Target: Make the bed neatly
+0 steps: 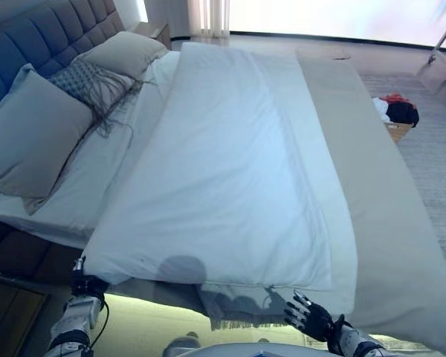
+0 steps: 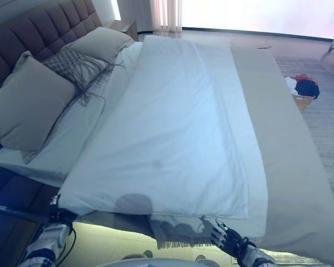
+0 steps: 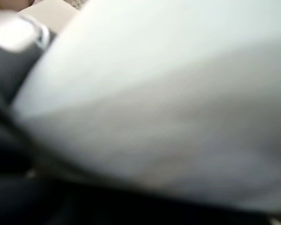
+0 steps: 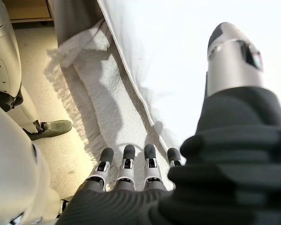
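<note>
A white duvet point(image 1: 223, 163) lies flat over the middle of the bed, its near edge hanging over the bed's side in front of me. A beige bedspread point(image 1: 379, 208) covers the foot end on the right. Beneath the duvet's near edge a grey fringed throw point(image 1: 234, 309) hangs out. My right hand point(image 1: 310, 316) is open, its fingers point(image 4: 126, 161) straight and just short of the throw's fringe. My left hand point(image 1: 85, 286) sits at the duvet's near left corner with its fingers hidden under the cloth; white cloth point(image 3: 168, 93) fills the left wrist view.
Two beige pillows point(image 1: 30, 134) point(image 1: 126, 52) and a grey fringed cushion point(image 1: 89, 82) lean against the tufted headboard point(image 1: 37, 33) on the left. A basket of clothes point(image 1: 396, 115) stands on the carpet beyond the bed. A wooden nightstand point(image 1: 7, 312) is at my lower left.
</note>
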Tool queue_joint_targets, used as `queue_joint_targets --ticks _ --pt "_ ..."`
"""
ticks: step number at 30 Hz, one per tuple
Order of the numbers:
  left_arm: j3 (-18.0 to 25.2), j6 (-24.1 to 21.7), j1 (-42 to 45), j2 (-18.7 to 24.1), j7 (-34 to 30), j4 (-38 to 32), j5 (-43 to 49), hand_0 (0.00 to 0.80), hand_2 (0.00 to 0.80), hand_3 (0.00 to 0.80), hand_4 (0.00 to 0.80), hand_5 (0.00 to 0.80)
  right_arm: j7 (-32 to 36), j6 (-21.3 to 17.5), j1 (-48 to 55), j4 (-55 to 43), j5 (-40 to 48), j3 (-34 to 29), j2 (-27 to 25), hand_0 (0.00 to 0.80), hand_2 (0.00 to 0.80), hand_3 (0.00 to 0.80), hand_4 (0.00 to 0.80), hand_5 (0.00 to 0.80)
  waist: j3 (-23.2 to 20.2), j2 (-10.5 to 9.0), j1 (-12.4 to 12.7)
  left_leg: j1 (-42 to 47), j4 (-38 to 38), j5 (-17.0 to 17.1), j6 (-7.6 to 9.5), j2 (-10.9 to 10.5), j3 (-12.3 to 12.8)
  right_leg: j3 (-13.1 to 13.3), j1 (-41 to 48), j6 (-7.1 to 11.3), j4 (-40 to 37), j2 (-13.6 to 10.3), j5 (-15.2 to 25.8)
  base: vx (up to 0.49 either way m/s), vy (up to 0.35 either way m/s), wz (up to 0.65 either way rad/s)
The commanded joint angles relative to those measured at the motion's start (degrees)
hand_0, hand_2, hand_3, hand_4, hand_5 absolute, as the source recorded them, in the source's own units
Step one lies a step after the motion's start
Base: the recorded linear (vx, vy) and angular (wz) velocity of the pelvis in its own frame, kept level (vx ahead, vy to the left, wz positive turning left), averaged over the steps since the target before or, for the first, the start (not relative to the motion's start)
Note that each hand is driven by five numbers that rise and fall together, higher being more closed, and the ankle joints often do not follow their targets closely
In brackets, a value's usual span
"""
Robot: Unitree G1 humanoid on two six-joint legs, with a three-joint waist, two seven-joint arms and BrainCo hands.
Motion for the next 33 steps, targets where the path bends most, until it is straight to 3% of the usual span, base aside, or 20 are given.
queue_joint_targets --ticks 1,6,14,16,17,18,19,20,24,26,27,29,33 --pt "14.56 -6.33 4.18 17.46 -3.38 -0.04 -4.29 0.800 0.800 0.800 0.800 0.800 0.07 -2.31 -1.32 3.49 2.46 0.31 -1.00 0.000 0.000 0.000 0.000 0.000 -2.96 0.75 7.76 -3.01 1.95 1.25 0.43 -2.34 1.70 -1.05 1.03 4.60 5.63 -6.60 -2.68 -0.044 0.018 0.01" --pt "10.43 -5.44 1.46 15.13 -2.38 -1.42 -0.82 0.800 0.800 0.800 0.800 0.800 0.00 -2.11 -1.98 3.58 3.68 -0.88 -2.43 0.000 0.000 0.000 0.000 0.000 -3.20 0.67 6.69 -2.53 1.16 1.16 0.77 -2.76 2.76 -0.47 0.74 5.19 4.80 -7.13 -1.47 -0.049 0.080 0.01" --pt "7.24 -4.59 -0.33 15.79 -0.38 4.44 4.15 0.800 0.800 0.800 0.800 0.800 0.09 -2.78 -2.30 4.69 2.27 -4.12 -3.16 0.000 0.000 0.000 0.000 0.000 -2.14 1.11 4.73 -1.36 -0.77 0.95 2.84 -4.60 6.99 0.91 -2.74 6.93 9.23 -11.11 4.32 -0.072 0.133 -0.02" --pt "7.18 -4.77 -0.92 17.04 0.37 5.68 3.99 0.800 0.800 0.800 0.800 0.800 1.19 -2.95 -2.72 4.71 1.64 -4.12 -3.02 0.000 0.000 0.000 0.000 0.000 -1.67 1.45 4.33 -2.32 -0.33 1.71 4.20 -4.96 7.24 2.91 -4.30 6.40 17.71 -8.59 2.27 -0.191 0.146 -0.04" --pt "6.56 -5.31 -1.45 17.22 0.35 5.90 3.76 0.800 0.800 0.800 0.800 0.800 1.36 -3.04 -2.96 4.48 2.28 -3.51 -2.92 0.000 0.000 0.000 0.000 0.000 -1.29 1.47 3.89 -3.03 -0.06 2.24 4.79 -5.25 6.55 5.12 -5.96 5.63 22.90 -5.54 -0.04 -0.206 0.076 0.12" --pt "5.77 -6.61 -1.90 16.86 0.68 5.64 3.10 0.800 0.800 0.800 0.800 0.800 1.86 -3.21 -2.98 4.20 3.14 -3.01 -2.74 0.000 0.000 0.000 0.000 0.000 -0.94 1.12 3.40 -4.08 0.26 2.90 5.18 -5.95 5.49 7.65 -6.95 5.01 25.36 -1.85 -1.78 -0.195 0.005 0.21" --pt "5.31 -7.31 -2.08 16.35 0.88 5.21 2.76 0.800 0.800 0.800 0.800 0.800 2.35 -3.37 -2.88 4.01 3.56 -2.76 -2.60 0.000 0.000 0.000 0.000 0.000 -0.81 0.72 3.18 -5.20 0.61 3.39 5.15 -6.60 4.67 9.35 -7.03 4.54 25.25 0.32 -2.37 -0.179 -0.054 0.37" --pt "4.85 -8.02 -2.20 15.59 0.97 4.49 2.33 0.800 0.800 0.800 0.800 0.800 2.95 -3.72 -2.69 3.93 3.92 -2.60 -2.51 0.000 0.000 0.000 0.000 0.000 -0.53 -0.03 3.02 -6.91 1.42 3.96 4.83 -7.74 3.78 11.26 -6.16 3.97 23.20 2.02 -2.46 -0.160 -0.059 0.64" --pt "6.28 -9.74 -2.74 15.27 3.01 3.05 -0.12 0.800 0.800 0.800 0.800 0.800 4.44 -3.79 -3.02 3.41 3.63 -1.71 -2.88 0.000 0.000 0.000 0.000 0.000 0.81 -0.43 4.45 -14.78 4.53 6.82 1.86 -8.67 5.20 12.02 1.03 0.54 11.83 3.92 -8.55 -0.139 -0.040 0.67" --pt "8.20 -9.34 -2.48 16.94 3.82 3.57 0.38 0.800 0.800 0.800 0.800 0.800 4.84 -3.34 -3.16 3.83 2.94 -2.47 -4.08 0.000 0.000 0.000 0.000 0.000 1.55 -0.17 4.98 -17.35 4.66 8.48 0.85 -8.15 7.45 10.99 2.15 -0.35 9.13 4.71 -9.03 -0.181 -0.039 0.28" --pt "8.97 -9.32 -2.72 17.76 4.77 3.76 0.69 0.800 0.800 0.800 0.800 0.800 4.81 -3.17 -3.02 4.16 2.95 -3.20 -4.70 0.000 0.000 0.000 0.000 0.000 1.77 -0.07 4.71 -18.01 4.69 8.85 0.38 -7.37 10.23 9.93 2.56 -0.71 7.78 4.80 -8.81 -0.234 -0.014 0.16" --pt "9.75 -9.71 -3.31 18.94 5.67 3.93 1.14 0.800 0.800 0.800 0.800 0.800 4.69 -2.33 -2.26 4.55 3.86 -4.99 -6.00 0.000 0.000 0.000 0.000 0.000 1.79 -0.09 3.79 -18.04 5.64 8.53 -0.58 -5.72 13.90 7.77 2.41 -1.06 5.73 4.24 -7.73 -0.270 0.030 0.18" --pt "11.65 -9.83 -2.50 20.45 5.14 4.13 2.18 0.800 0.800 0.800 0.800 0.800 3.69 -2.14 -0.79 5.80 4.87 -6.88 -6.95 0.000 0.000 0.000 0.000 0.000 1.67 -0.66 2.15 -16.17 11.50 6.08 -1.31 -3.23 12.66 5.72 0.43 -1.35 4.99 1.57 -5.70 -0.223 0.114 0.10"
